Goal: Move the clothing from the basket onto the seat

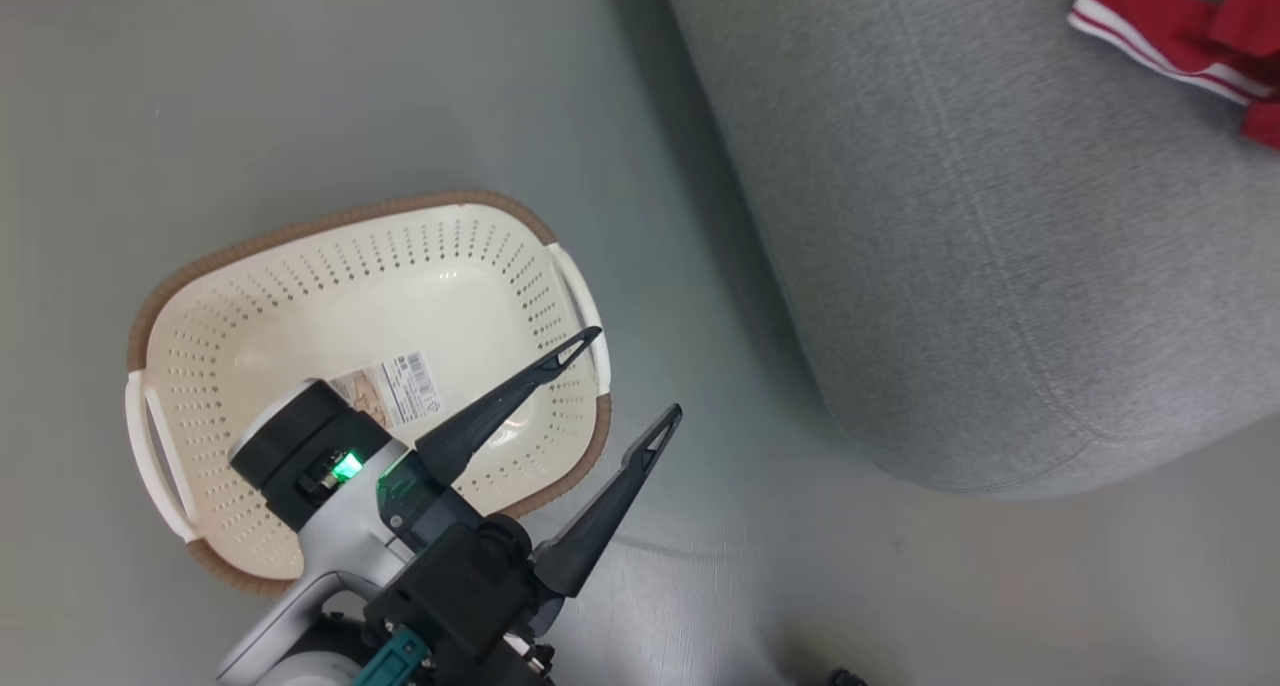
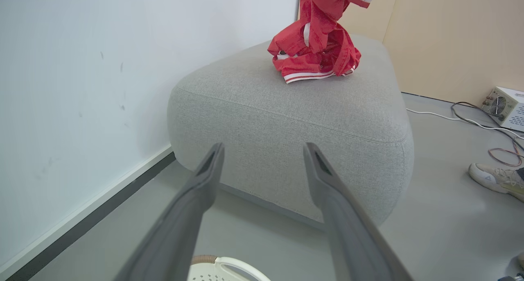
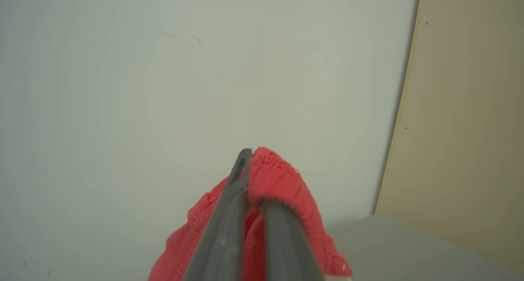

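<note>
the white wall (image 2: 82, 88) is standing just beside the grey seat (image 1: 980, 246), with cables (image 2: 483, 125) and a shoe (image 2: 493, 178) lying on the floor beyond it. the basket (image 1: 300, 296) is sitting on the floor near the seat, under the left gripper (image 1: 635, 374) — fingers spreading wide, holding nothing. the right gripper (image 3: 250, 178) is pinching the clothing (image 2: 315, 51) tight, its lower folds resting on the seat — red fabric is covering one fingertip.

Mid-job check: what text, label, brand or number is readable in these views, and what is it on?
Label inside the basket: a barcode and lines of print, too small to read.
Shoe on the floor: a small triangle mark, no letters legible.
White box by the cables: no legible marking.
No other text is visible.
</note>
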You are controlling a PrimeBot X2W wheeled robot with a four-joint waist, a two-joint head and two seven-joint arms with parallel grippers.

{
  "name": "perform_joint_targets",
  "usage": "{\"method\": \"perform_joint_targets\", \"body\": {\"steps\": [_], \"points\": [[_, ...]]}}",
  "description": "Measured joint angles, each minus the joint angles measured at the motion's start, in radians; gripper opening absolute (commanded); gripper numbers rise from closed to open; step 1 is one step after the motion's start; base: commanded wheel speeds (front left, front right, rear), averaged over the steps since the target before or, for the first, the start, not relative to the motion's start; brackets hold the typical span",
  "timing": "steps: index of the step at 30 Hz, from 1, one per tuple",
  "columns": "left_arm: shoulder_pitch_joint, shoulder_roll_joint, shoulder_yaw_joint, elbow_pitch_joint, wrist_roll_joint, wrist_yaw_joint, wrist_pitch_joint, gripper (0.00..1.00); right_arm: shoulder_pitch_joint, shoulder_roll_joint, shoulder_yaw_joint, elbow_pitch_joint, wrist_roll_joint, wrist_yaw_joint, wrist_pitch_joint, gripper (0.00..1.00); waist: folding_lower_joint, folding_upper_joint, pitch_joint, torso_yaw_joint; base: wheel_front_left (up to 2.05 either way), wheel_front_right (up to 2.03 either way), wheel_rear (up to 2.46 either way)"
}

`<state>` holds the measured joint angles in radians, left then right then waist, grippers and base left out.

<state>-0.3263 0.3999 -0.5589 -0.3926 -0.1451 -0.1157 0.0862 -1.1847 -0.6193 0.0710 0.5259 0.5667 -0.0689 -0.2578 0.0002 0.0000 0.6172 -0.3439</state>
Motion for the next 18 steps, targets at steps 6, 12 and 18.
{"method": "perform_joint_targets", "body": {"steps": [6,12,18], "points": [[-0.026,0.016,0.009,-0.010,0.003,0.000,0.000,1.00,0.028,0.029,0.002,0.089,0.015,-0.001,0.006,0.00,0.0000,0.0000,0.057,0.023,0.00,0.00,0.00],[-0.054,0.033,0.009,-0.010,0.015,-0.008,-0.001,1.00,0.083,0.078,0.006,0.190,0.027,-0.002,0.014,0.00,0.0001,0.0001,0.103,0.036,0.00,0.00,0.00],[-0.063,0.041,0.012,-0.004,0.015,-0.008,-0.009,1.00,0.093,0.118,0.012,0.249,0.044,-0.002,0.019,0.00,0.0000,0.0001,0.121,0.042,0.00,0.00,0.00]]}}
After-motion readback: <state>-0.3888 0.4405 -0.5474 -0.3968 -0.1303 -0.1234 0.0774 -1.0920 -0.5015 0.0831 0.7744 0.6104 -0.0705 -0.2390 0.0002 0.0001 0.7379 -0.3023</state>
